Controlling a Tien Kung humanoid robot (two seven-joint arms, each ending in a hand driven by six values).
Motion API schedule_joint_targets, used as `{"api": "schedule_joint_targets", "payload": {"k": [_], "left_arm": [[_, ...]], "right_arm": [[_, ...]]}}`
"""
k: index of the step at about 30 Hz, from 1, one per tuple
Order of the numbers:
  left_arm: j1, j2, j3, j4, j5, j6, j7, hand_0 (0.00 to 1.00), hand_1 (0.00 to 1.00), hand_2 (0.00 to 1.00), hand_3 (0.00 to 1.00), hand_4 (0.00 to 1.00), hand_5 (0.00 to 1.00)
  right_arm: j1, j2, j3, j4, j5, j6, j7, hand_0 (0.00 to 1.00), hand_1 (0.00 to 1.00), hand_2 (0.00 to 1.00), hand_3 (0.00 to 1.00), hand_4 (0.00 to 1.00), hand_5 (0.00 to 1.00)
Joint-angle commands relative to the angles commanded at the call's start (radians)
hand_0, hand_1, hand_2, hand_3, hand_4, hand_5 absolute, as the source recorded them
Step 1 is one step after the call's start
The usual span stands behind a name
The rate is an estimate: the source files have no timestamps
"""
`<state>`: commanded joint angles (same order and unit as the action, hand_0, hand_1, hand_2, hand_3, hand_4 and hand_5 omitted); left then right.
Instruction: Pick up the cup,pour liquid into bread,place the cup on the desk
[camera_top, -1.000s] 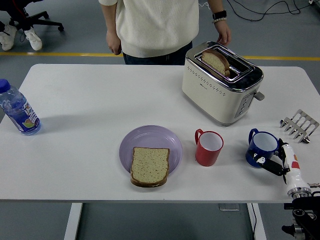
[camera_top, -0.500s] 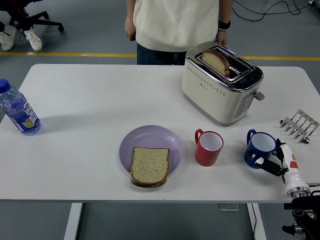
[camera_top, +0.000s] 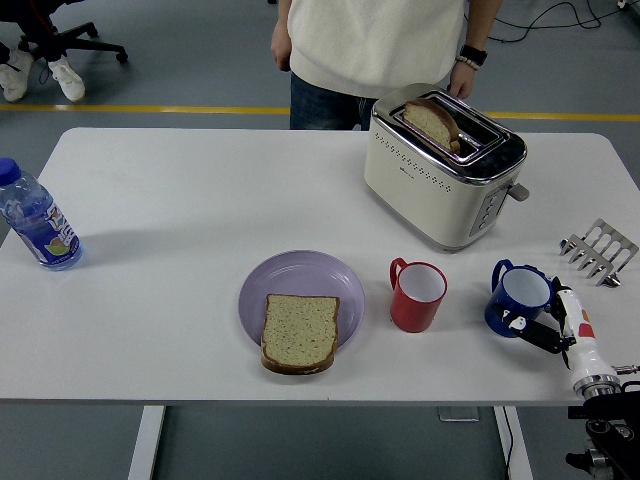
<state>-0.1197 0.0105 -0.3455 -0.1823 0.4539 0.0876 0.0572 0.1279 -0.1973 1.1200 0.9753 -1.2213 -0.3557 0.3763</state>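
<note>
The right hand (camera_top: 553, 325) reaches in from the lower right corner, its fingers clamped on the blue cup (camera_top: 518, 300), ready to lift it. The cup rests on the table (camera_top: 180, 200) right of the red cup (camera_top: 418, 295); beyond that, the bread (camera_top: 299, 332) lies on the purple plate (camera_top: 300, 278), awaiting the pour. Since a second ago, the blue cup has slid slightly leftward.

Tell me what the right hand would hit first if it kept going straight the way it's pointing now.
The blue cup. The right hand points up and to the left from the table's lower right corner, and its fingers are already at the cup's near side. Whether they touch it is hard to tell from this view.
</note>
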Motion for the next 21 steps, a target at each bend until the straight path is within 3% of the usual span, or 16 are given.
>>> {"api": "schedule_joint_targets", "payload": {"k": [1, 2, 21], "left_arm": [[0.0, 0.0, 0.0, 0.0, 0.0, 0.0, 0.0, 0.63, 0.601, 0.65, 0.559, 0.36, 0.998], [0.0, 0.0, 0.0, 0.0, 0.0, 0.0, 0.0, 0.63, 0.601, 0.649, 0.559, 0.359, 0.998], [0.001, 0.0, 0.002, 0.0, 0.001, 0.0, 0.0, 0.629, 0.6, 0.648, 0.553, 0.36, 0.998]], "right_arm": [[0.0, 0.0, 0.0, 0.0, -0.002, 0.0, 0.0, 0.747, 0.678, 0.82, 0.925, 0.914, 0.135], [0.0, 0.0, 0.001, 0.0, -0.002, 0.0, 0.001, 0.801, 0.742, 0.894, 0.998, 0.981, 0.136], [-0.032, -0.008, 0.036, 0.057, -0.044, 0.017, -0.014, 0.899, 0.838, 0.975, 0.998, 0.998, 0.07]]}}
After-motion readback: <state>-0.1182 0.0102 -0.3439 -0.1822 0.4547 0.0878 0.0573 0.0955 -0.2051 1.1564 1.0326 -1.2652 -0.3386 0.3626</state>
